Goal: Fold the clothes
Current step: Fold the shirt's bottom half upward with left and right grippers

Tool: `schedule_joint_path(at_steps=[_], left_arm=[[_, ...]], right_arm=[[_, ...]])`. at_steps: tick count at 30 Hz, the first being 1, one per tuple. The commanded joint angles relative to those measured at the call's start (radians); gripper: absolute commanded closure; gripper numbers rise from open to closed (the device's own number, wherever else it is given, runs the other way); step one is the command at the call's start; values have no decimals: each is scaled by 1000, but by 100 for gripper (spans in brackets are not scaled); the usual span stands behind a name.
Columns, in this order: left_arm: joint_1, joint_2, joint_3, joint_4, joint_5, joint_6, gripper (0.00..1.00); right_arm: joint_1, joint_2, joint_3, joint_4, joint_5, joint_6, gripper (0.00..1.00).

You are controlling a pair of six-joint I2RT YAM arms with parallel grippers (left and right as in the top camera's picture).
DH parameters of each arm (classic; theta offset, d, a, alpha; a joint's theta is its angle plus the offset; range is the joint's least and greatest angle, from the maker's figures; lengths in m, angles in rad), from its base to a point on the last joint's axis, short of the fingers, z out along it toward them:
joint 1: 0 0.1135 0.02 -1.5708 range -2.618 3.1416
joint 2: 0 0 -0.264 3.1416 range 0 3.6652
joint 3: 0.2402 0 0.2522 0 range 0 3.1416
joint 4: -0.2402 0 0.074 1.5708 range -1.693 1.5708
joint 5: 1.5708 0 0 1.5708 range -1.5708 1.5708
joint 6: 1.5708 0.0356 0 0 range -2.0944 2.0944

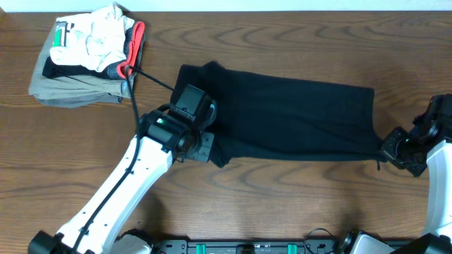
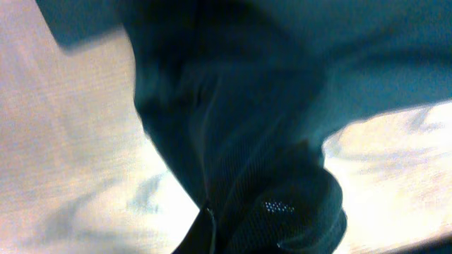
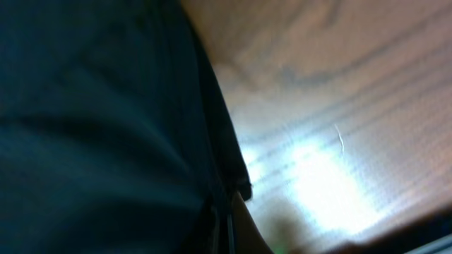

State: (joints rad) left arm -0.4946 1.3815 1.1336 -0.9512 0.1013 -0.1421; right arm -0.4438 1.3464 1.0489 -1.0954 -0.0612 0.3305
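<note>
The black top lies on the wooden table as a long folded band running left to right. My left gripper sits at its lower left end. In the left wrist view black fabric fills the middle and top of the frame and bunches between the jaws, which are shut on it. My right gripper is at the lower right corner. In the right wrist view the fabric's edge runs into the shut jaws. No collar or logo shows clearly.
A stack of folded khaki, white and red-trimmed garments stands at the back left. A black cable runs along my left arm. Bare wooden table lies in front of the top.
</note>
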Motion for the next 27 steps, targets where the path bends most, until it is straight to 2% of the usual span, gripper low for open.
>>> schedule_joint_path(at_steps=[1,4,11,27], left_arm=[[3,-10,18,78,-10,-16,94],[3,16,17,174,-17,-9,94],[6,95,17,344,-141,3,94],[86,220,17,667,-148,11,94]], right_arm=[[-7,-6,18,31,-24,-13,99],[-7,1,17,76,-26,-10,99],[-6,39,17,193,-50,-10,99],[65,229,17,440,-64,-8,99]])
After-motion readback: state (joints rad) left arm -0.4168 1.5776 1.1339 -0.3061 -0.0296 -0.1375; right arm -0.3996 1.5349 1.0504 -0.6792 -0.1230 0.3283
